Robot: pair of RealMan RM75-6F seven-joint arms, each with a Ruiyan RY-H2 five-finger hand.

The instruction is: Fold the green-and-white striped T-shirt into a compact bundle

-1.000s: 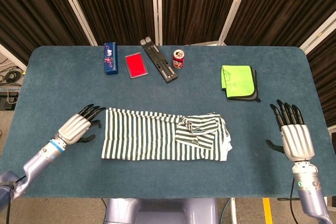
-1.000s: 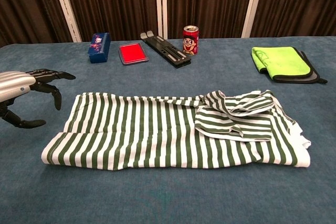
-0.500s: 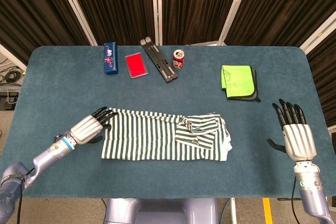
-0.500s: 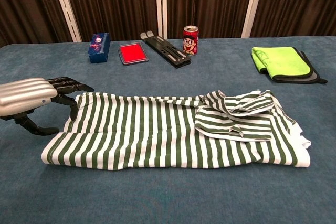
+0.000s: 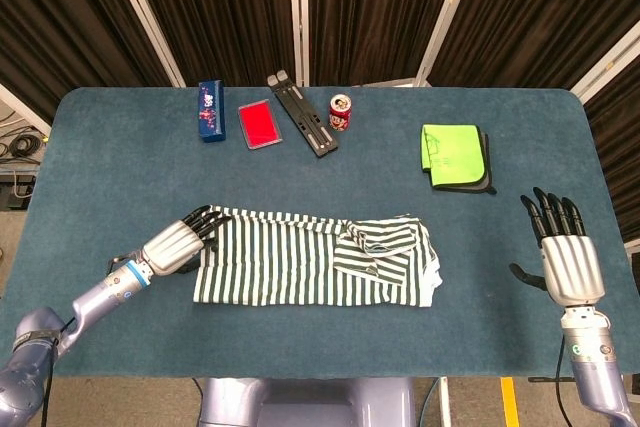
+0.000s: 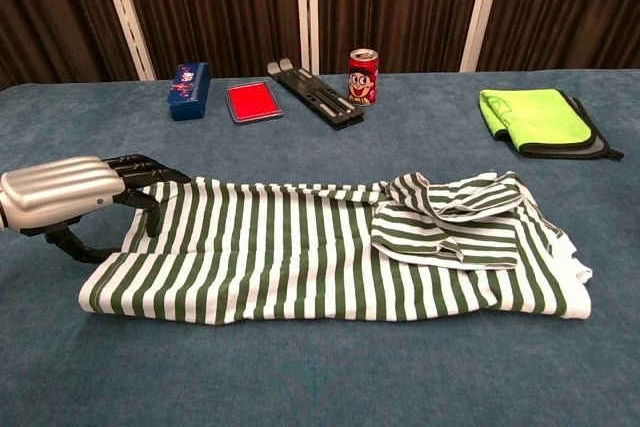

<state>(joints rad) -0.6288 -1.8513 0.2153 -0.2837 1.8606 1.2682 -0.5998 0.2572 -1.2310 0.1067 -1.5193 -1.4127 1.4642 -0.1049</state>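
Fingers of the left hand (image 6: 70,202) reach over the striped T-shirt's (image 5: 310,257) left edge, curled loosely with nothing visibly gripped yet. The shirt lies mid-table as a long band, sleeves already folded in, so the end-to-end folds look still to come. The right hand (image 5: 562,252) hovers well apart, fingers spread, empty.

A green-and-white striped T-shirt (image 6: 330,257) lies on a dark teal counter (image 5: 100,177). Behind it are a blue box (image 5: 209,110), a red case (image 5: 259,125), a black stand (image 5: 302,114), a red can (image 5: 341,112) and a lime-green cloth (image 5: 452,155) edged in black. Both hands (image 6: 60,197) (image 5: 566,259) are silver with black fingers (image 5: 547,215).
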